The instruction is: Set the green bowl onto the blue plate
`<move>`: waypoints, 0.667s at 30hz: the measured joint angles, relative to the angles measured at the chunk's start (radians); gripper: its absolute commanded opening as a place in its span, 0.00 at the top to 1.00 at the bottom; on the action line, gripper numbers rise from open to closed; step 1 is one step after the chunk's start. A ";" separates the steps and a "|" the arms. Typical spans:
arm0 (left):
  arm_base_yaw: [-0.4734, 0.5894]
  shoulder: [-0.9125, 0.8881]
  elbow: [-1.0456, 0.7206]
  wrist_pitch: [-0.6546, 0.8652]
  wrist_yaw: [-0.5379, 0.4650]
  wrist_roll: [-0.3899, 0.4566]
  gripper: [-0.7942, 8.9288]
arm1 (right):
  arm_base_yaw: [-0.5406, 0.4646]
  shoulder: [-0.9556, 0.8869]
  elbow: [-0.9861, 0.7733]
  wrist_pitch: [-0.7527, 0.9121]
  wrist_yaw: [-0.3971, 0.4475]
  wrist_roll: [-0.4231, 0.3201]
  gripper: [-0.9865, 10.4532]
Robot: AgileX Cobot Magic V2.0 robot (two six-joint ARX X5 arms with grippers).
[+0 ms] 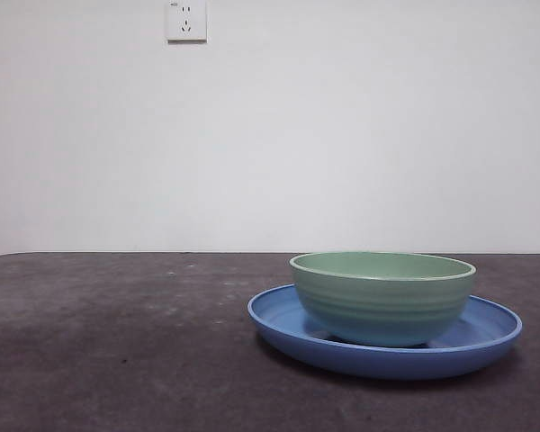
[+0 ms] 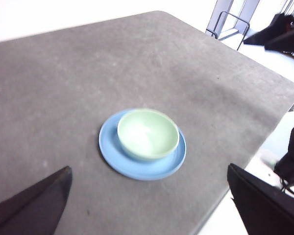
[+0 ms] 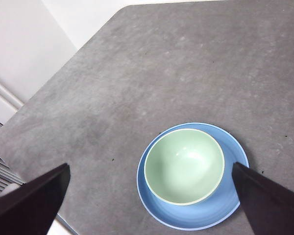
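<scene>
The green bowl (image 1: 382, 297) sits upright inside the blue plate (image 1: 279, 319), resting on the plate's floor, a bit off its centre, with blue rim showing all round it. The plate lies on the grey table (image 1: 117, 342). Off to the side of the plate, the left gripper (image 2: 149, 203) hangs with its jaws spread wide and holding nothing. The right gripper (image 3: 152, 203) hovers off to the side of the plate too, jaws likewise parted and bare.

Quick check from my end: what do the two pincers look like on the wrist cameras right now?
Each shows only two plain black jaws, flat, wedge-shaped, tapering to points. The left pincer and right pincer look alike; no markings or cables are visible on either. Neither appears in the front view.
</scene>
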 measured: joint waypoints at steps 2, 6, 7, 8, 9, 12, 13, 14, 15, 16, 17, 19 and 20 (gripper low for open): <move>0.000 -0.036 -0.056 -0.004 0.000 -0.022 0.32 | 0.000 0.000 0.000 0.000 0.000 0.000 0.35; 0.000 -0.052 -0.105 -0.013 0.000 -0.063 0.33 | 0.000 0.000 0.000 0.000 0.000 0.000 0.35; 0.000 -0.052 -0.105 -0.008 0.000 -0.069 0.33 | 0.000 0.000 0.000 0.000 0.000 0.000 0.35; 0.000 -0.052 -0.105 -0.006 0.000 -0.071 0.33 | 0.000 0.000 0.000 0.000 0.000 0.000 0.35; 0.000 -0.053 -0.105 -0.005 0.000 -0.073 0.33 | 0.000 0.000 0.000 0.000 0.000 0.000 0.35; 0.000 -0.055 -0.105 -0.005 0.000 -0.079 0.33 | 0.000 0.000 0.000 0.000 0.000 0.000 0.35; 0.000 -0.055 -0.105 -0.006 0.000 -0.079 0.33 | 0.000 0.000 0.000 0.000 0.000 0.000 0.35; 0.000 -0.055 -0.105 -0.011 0.000 -0.076 0.34 | 0.000 0.000 0.000 0.000 0.000 0.000 0.35; 0.000 -0.056 -0.105 -0.020 0.000 -0.070 0.34 | 0.000 0.000 0.000 0.000 0.000 0.000 0.35; 0.000 -0.056 -0.105 -0.035 0.000 -0.060 0.34 | 0.000 0.000 0.000 0.000 0.000 0.000 0.35; 0.000 -0.056 -0.105 -0.049 0.000 -0.051 0.34 | 0.000 0.000 0.000 0.000 0.000 0.000 0.35; 0.000 -0.056 -0.105 -0.072 0.000 -0.034 0.34 | 0.000 0.000 0.000 0.000 0.000 0.000 0.35; 0.000 -0.056 -0.105 -0.082 0.000 -0.029 0.34 | 0.000 0.000 0.000 0.000 0.000 0.000 0.35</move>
